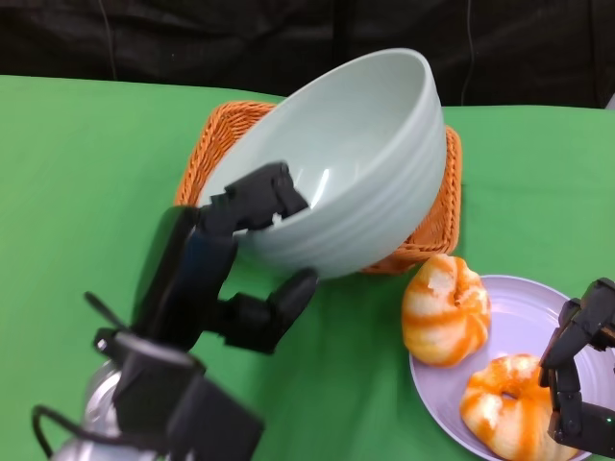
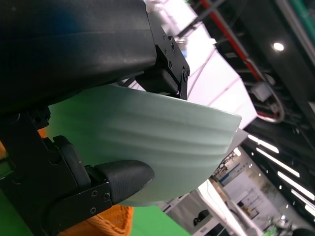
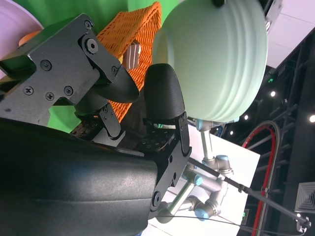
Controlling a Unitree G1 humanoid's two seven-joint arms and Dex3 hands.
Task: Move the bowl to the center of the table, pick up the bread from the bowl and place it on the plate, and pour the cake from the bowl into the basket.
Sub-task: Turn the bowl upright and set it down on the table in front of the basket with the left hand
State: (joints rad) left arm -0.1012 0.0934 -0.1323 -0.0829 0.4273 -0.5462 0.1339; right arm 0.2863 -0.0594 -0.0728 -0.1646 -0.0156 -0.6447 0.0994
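Note:
My left hand grips the pale green bowl by its near rim and holds it tipped steeply away over the orange wicker basket. The bowl's inside shows nothing from the head view. In the left wrist view the bowl's ribbed outside fills the middle, with my fingers on either side of its wall. A small cake piece lies in the basket in the right wrist view. Two orange-striped breads are at the lilac plate, the first on its left rim. My right hand hangs by the plate, holding nothing.
The green tablecloth covers the table, with open cloth to the left of the basket. The dark backdrop runs along the far edge. A grey robot arm on a white surface shows beyond the table in the right wrist view.

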